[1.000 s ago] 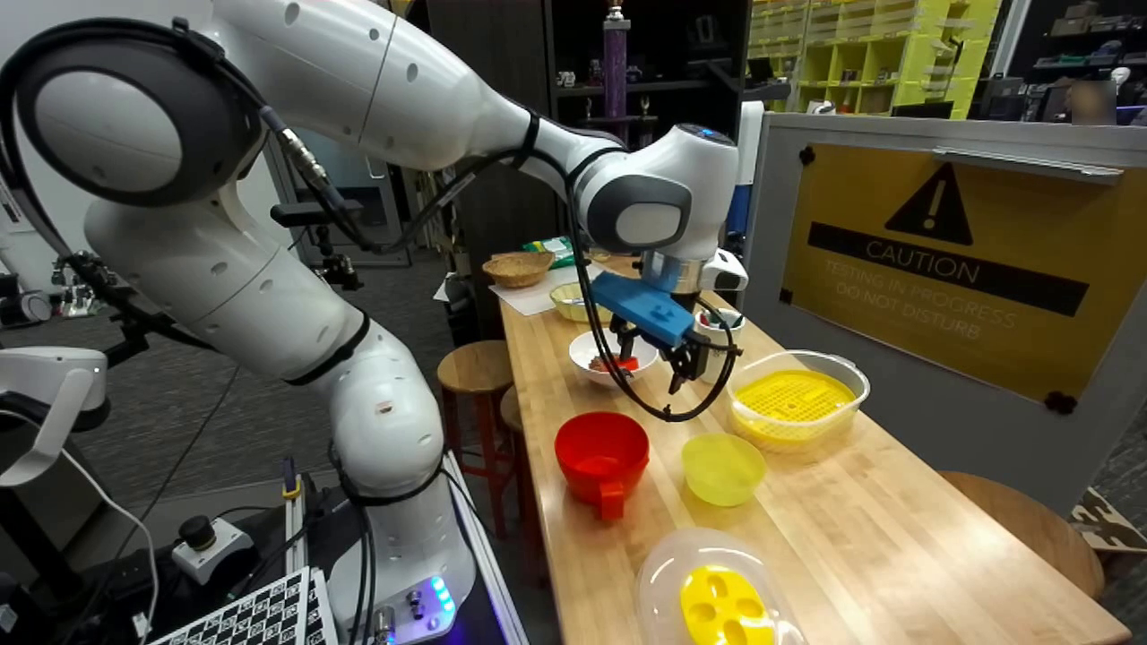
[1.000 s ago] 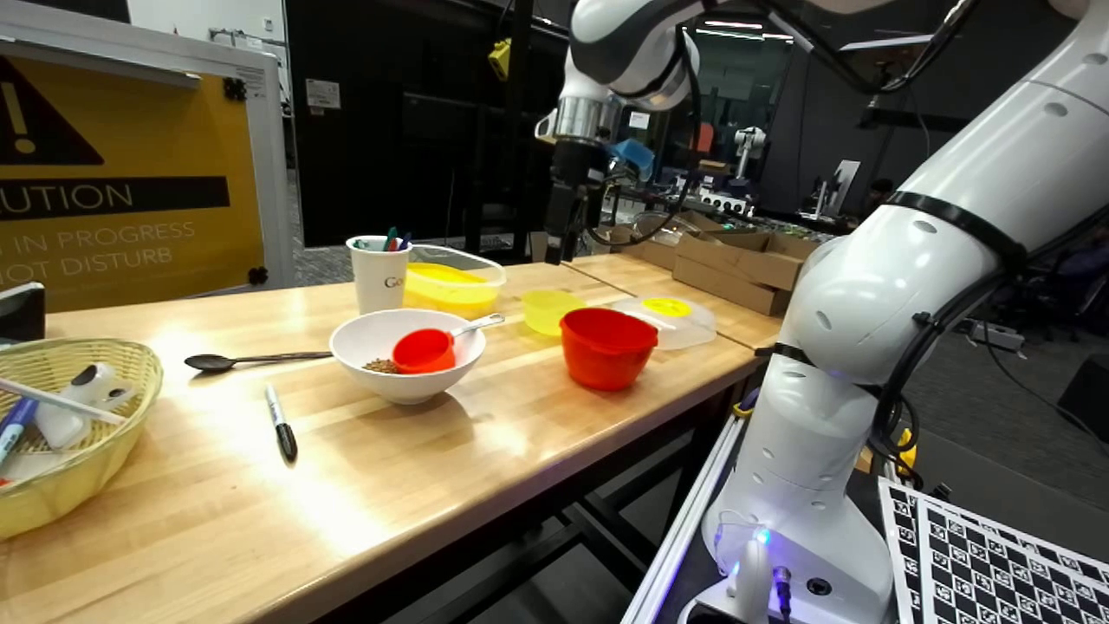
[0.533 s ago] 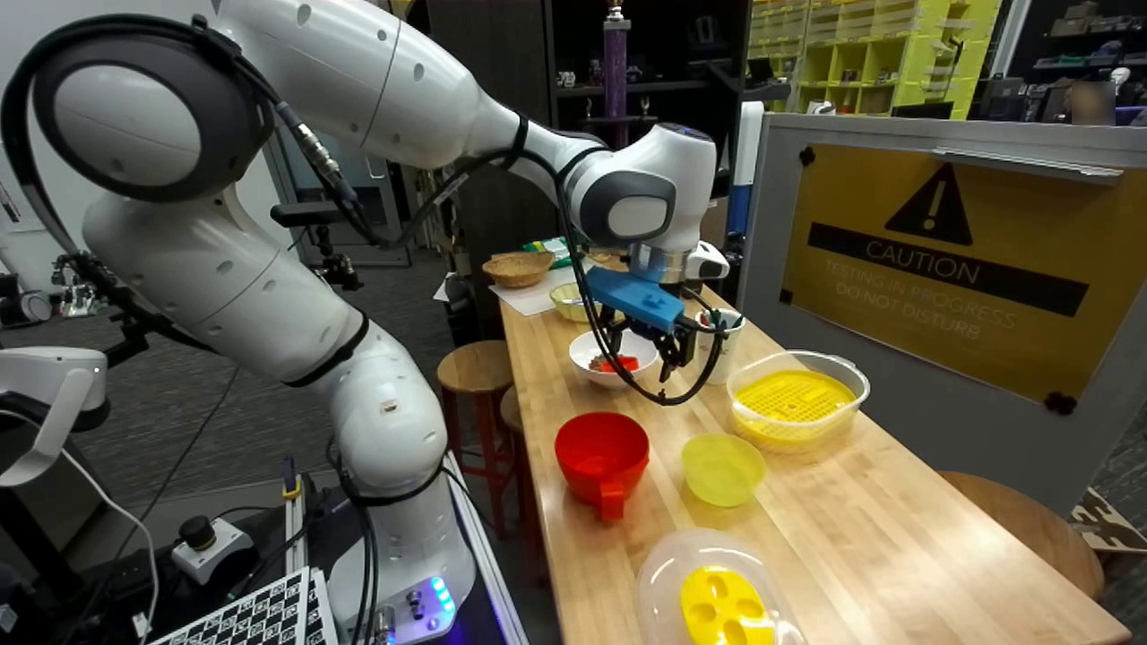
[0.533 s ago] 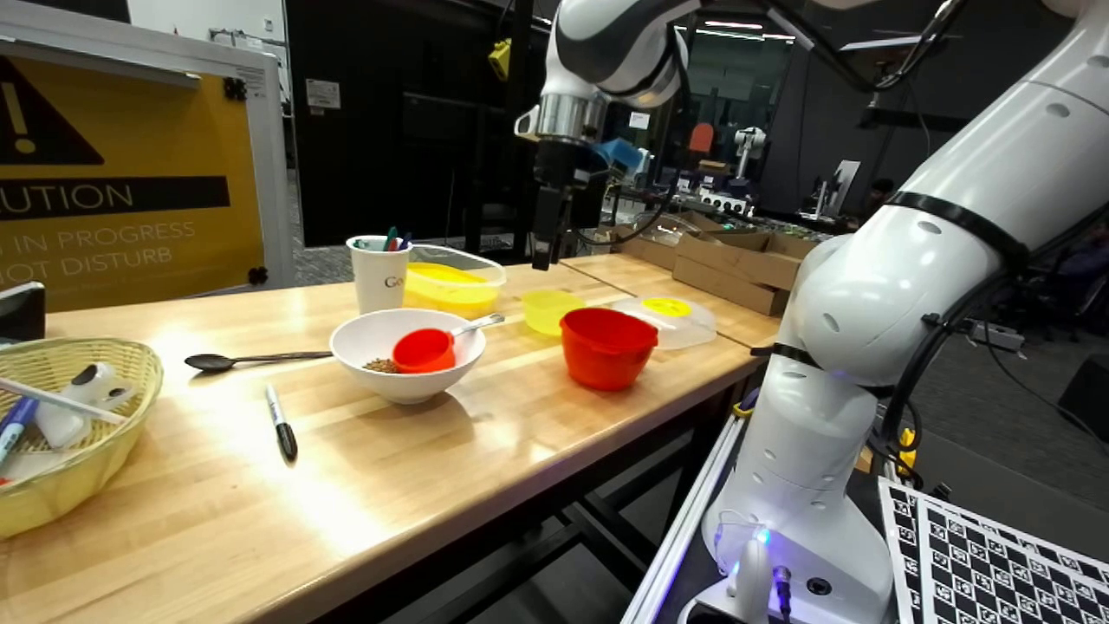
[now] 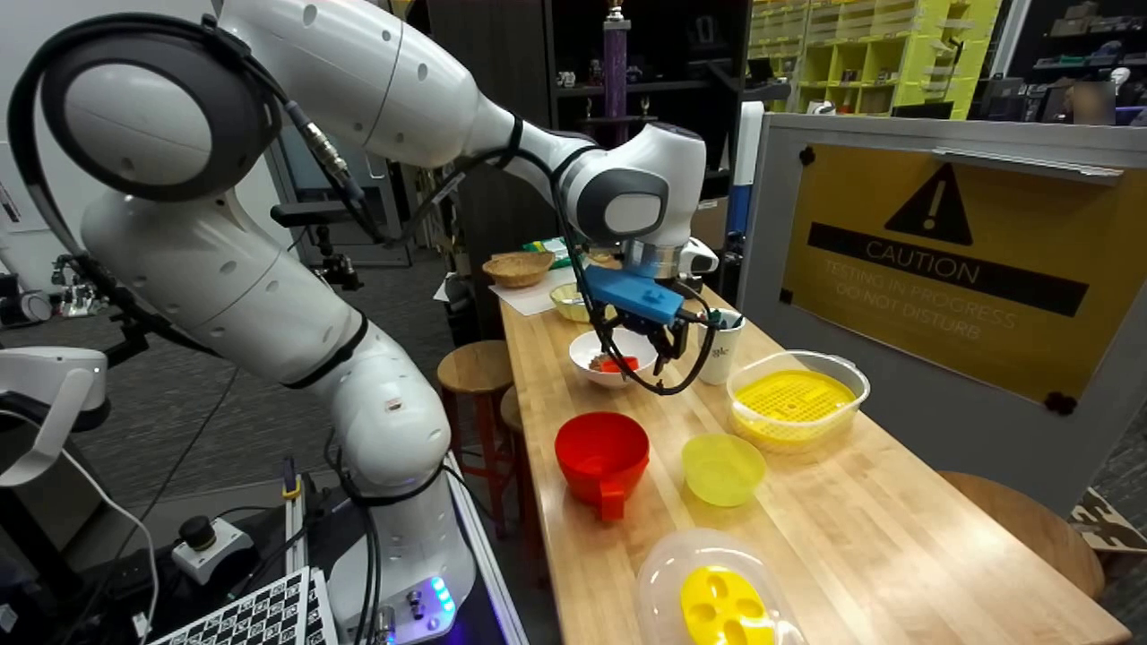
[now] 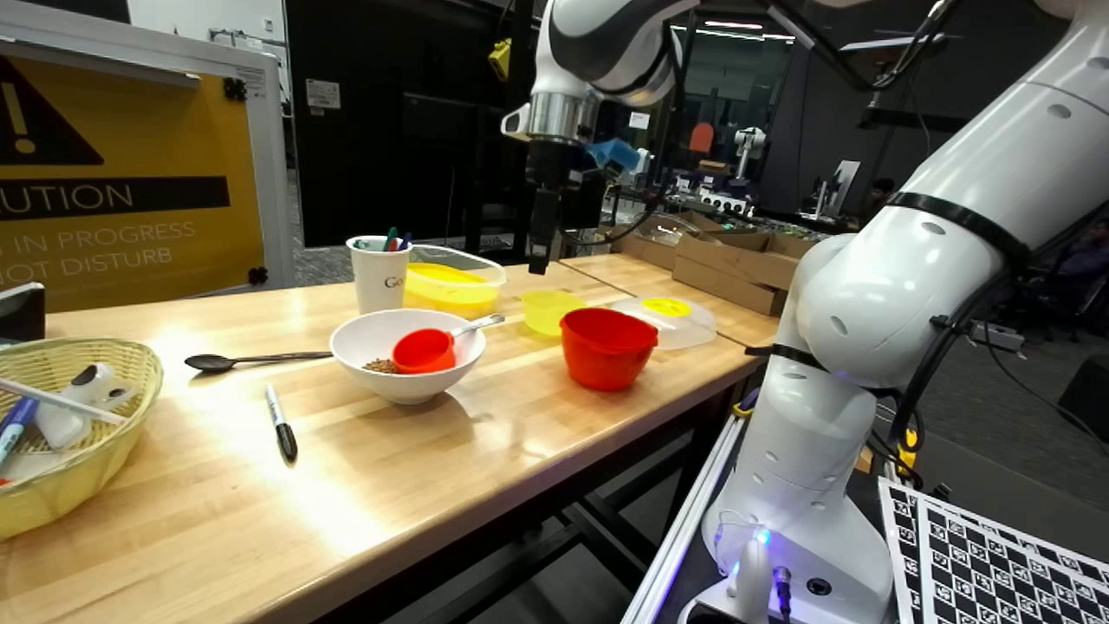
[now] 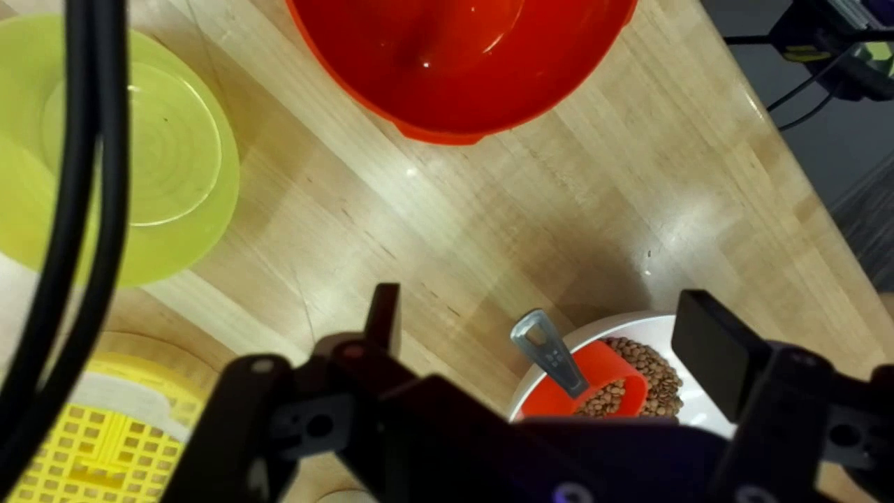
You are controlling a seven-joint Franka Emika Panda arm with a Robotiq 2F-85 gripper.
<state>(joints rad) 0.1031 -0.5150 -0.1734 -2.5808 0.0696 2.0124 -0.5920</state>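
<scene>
Leaning inside a round white bowl (image 6: pixel 407 386), a red plastic measuring cup (image 6: pixel 423 352) is the thing nearest my gripper (image 7: pixel 548 325). In the wrist view I see its grey handle (image 7: pixel 555 356) jutting over the bowl's rim, with brown lentil-like grains (image 7: pixel 649 374) in the cup and around it. My gripper hangs in the air above the wooden tabletop (image 6: pixel 364 485), apart from the cup, its black fingers (image 7: pixel 716 353) spread wide.

Further out I have a large red plastic bowl with a handle (image 5: pixel 599 448) and, just beside it, a translucent yellow bowl (image 5: pixel 724 468). Near those, in an exterior view, sit a clear plastic lid with a yellow insert (image 5: pixel 721 591) and a clear oval tub (image 5: pixel 829 428) with a yellow grid (image 5: pixel 796 397) in it. A white lettered cup (image 6: pixel 377 282) holding pens (image 6: pixel 394 238) stands near the tub. On the other side of the white bowl I make out, in an exterior view, a dark spoon (image 6: pixel 223 362), a black-capped marker (image 6: pixel 280 423) and a pale yellow woven basket (image 6: pixel 104 459) of odds and ends. In both exterior views a yellow caution sign (image 5: pixel 941 278) hangs on a grey partition (image 5: pixel 968 430).
</scene>
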